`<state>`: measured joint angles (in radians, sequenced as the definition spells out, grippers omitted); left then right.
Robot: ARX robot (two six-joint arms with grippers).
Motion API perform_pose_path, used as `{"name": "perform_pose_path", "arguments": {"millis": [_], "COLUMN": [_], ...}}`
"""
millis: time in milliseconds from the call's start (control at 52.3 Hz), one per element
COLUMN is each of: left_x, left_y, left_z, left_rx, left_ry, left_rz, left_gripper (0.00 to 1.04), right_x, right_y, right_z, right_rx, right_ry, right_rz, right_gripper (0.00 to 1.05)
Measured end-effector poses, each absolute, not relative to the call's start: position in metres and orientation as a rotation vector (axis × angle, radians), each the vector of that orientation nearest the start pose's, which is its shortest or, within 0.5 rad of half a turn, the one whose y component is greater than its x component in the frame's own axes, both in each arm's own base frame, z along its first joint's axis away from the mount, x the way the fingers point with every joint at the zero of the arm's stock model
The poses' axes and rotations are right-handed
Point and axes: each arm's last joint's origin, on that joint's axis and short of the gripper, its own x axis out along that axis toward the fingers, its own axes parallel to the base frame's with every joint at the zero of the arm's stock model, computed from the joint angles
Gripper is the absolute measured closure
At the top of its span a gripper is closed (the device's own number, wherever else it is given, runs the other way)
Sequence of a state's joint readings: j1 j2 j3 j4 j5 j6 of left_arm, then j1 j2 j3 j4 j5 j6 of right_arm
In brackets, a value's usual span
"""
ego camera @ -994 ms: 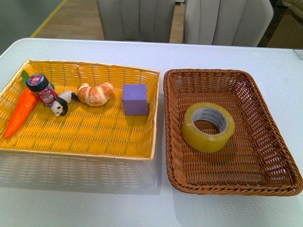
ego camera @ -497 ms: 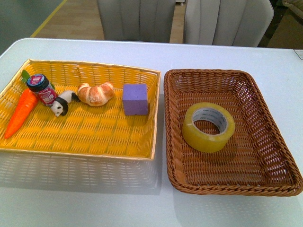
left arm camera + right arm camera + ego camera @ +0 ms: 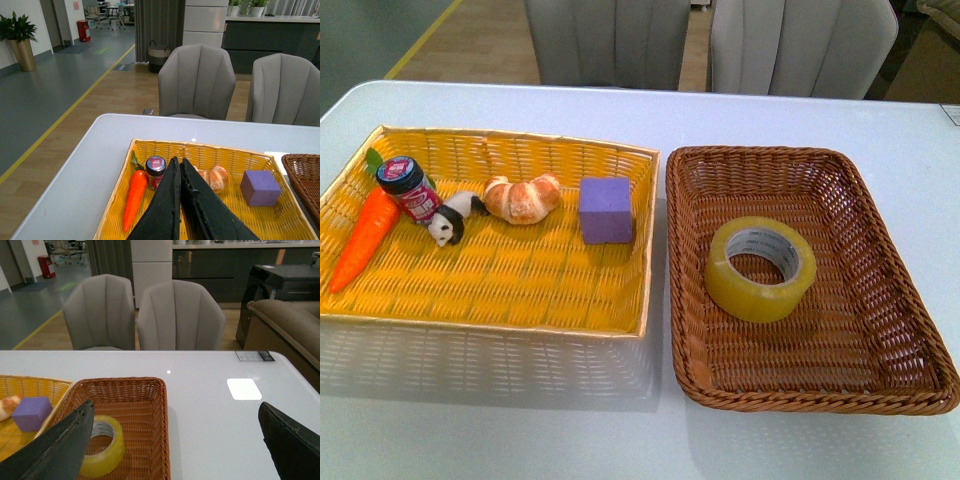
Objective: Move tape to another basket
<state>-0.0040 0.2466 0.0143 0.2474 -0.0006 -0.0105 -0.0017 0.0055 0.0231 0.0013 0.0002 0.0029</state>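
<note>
Grey upholstered chairs [image 3: 610, 40] stand behind a pale white tabletop [image 3: 500, 420] that carries two woven trays side by side, nearly touching. On the robot's left sits the bright yellow woven basket [image 3: 520, 290], holding an orange toy carrot [image 3: 362, 240], a small red-labelled jar with a dark lid [image 3: 408, 188], a little black-and-white panda figure [image 3: 452, 217], a croissant-shaped bread piece [image 3: 523, 197] and a purple foam cube [image 3: 606, 209]. On the right is the dark brown rectangular wicker basket with a braided rim [image 3: 820, 395].

The large roll of translucent yellowish packing tape with a white core [image 3: 760, 268] lies flat on its side near the middle of the brown basket, hole upward, touching nothing else — a pose that leaves its rim free to be gripped from above. Judging by the task, it is due to go into the yellow basket, where bare weave in the near half offers room.

Neither arm shows in the front view. The left pincer [image 3: 179, 172] is clenched, fingers pressed together, held above the near side of the yellow basket and aimed toward the chairs. The right pincer [image 3: 175, 440] is released — its dark fingers [image 3: 60, 445] splayed wide — and hangs back from the brown basket, with the tape seen just beside one finger, well placed, it seems, for the reach.
</note>
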Motion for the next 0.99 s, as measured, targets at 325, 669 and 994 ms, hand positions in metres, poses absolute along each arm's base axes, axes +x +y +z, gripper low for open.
{"name": "perform_pose_path", "arguments": {"millis": [325,669,994], "left_x": [0.1,0.098,0.098], "left_y": [0.0,0.0,0.0], "left_z": [0.166,0.167,0.167], "left_rx": [-0.01,-0.01,-0.01], "left_ry": [0.016,0.001,0.001], "left_rz": [-0.004,-0.003,-0.003], "left_gripper": [1.03,0.7,0.1], "right_x": [0.097,0.097,0.097], "right_y": [0.0,0.0,0.0], "right_z": [0.171,0.171,0.171], "right_rx": [0.003,0.003,0.003], "right_ry": [-0.019,-0.019,-0.019], "right_rz": [-0.002,-0.002,-0.002], "right_gripper": [0.09,0.09,0.09]}}
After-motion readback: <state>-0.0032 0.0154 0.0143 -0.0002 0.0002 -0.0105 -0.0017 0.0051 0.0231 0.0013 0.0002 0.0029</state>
